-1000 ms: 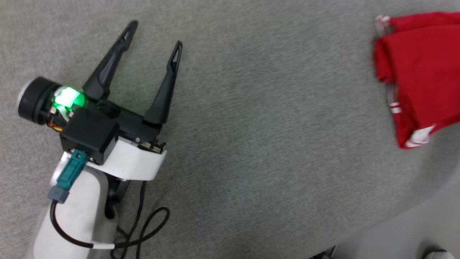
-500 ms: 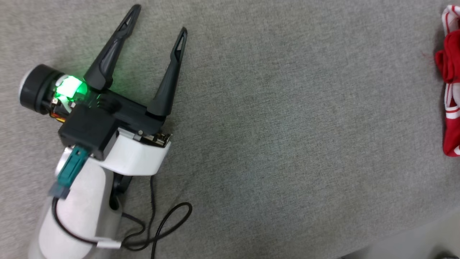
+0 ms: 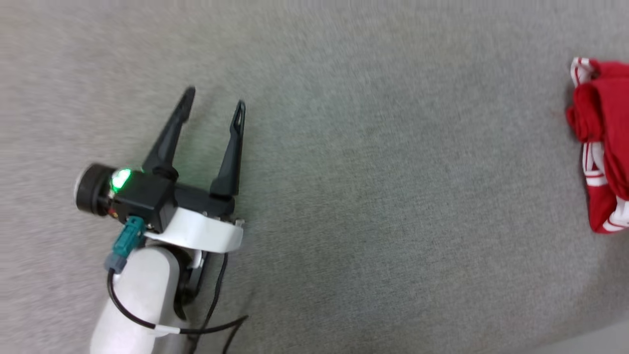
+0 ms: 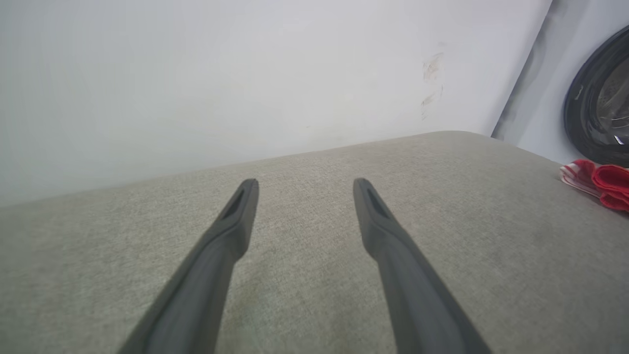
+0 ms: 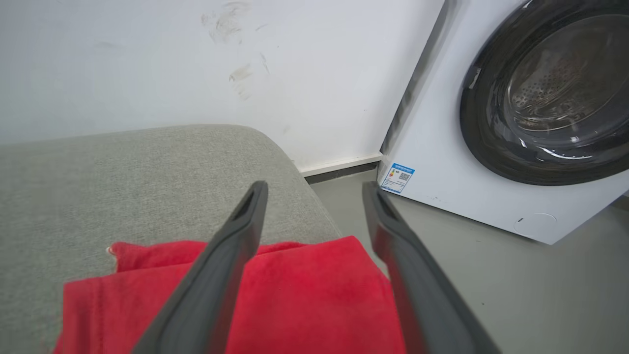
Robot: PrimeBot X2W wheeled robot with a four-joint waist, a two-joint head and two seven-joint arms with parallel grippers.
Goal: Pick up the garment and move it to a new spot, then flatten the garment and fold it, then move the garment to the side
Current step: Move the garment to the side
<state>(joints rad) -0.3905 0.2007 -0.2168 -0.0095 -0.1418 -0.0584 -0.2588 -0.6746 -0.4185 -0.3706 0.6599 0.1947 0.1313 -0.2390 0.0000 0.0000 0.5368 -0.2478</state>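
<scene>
The garment (image 3: pixel 605 147), red with red-and-white striped trim, lies folded at the right edge of the head view on a grey fabric surface (image 3: pixel 383 196). In the left wrist view a corner of the garment (image 4: pixel 597 182) shows at far right. My left gripper (image 3: pixel 214 101) stands open over bare fabric, far to the garment's left, with nothing between its fingers; it shows again as the left gripper (image 4: pixel 302 184). My right gripper (image 5: pixel 314 189) is open just above the garment (image 5: pixel 304 300), fingers spread over the red cloth and not closed on it. The lettering is hidden.
A white wall (image 4: pixel 245 73) runs behind the grey surface. A white washing machine (image 5: pixel 467 162) with a dark round door (image 5: pixel 550 93) stands on the grey floor (image 5: pixel 516 295) beyond the surface's rounded edge (image 5: pixel 295 162).
The head camera has shifted, so the garment slid toward the view's right edge. My left gripper now looks smaller and lower in the view, still open.
</scene>
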